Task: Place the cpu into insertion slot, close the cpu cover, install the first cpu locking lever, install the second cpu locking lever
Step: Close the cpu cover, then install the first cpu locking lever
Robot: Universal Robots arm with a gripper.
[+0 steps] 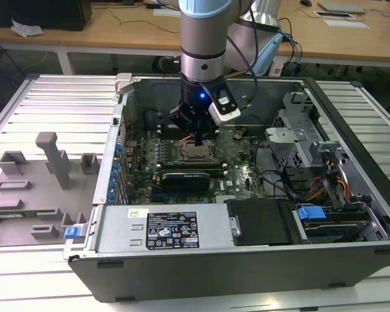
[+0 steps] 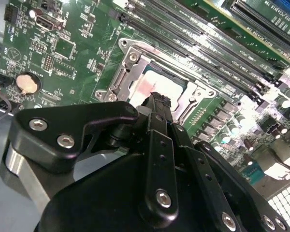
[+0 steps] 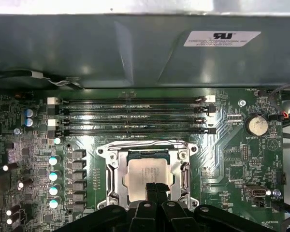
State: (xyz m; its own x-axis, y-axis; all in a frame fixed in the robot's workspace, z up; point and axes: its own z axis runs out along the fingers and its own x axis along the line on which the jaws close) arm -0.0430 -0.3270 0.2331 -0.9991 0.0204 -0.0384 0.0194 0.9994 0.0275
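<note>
Noted black gripper, jaws pressed together empty, low over small silver-grey square cpu inside silvery frame cover (tips by one edge); could skew it if pushed off-centre.

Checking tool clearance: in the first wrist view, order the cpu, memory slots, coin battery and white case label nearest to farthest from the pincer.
1. cpu, in the socket, under the pincer.
2. memory slots, beyond the socket.
3. coin battery, off to the side.
4. white label, on the case wall.

Print on the case sticker is seemingly unreadable.
</note>
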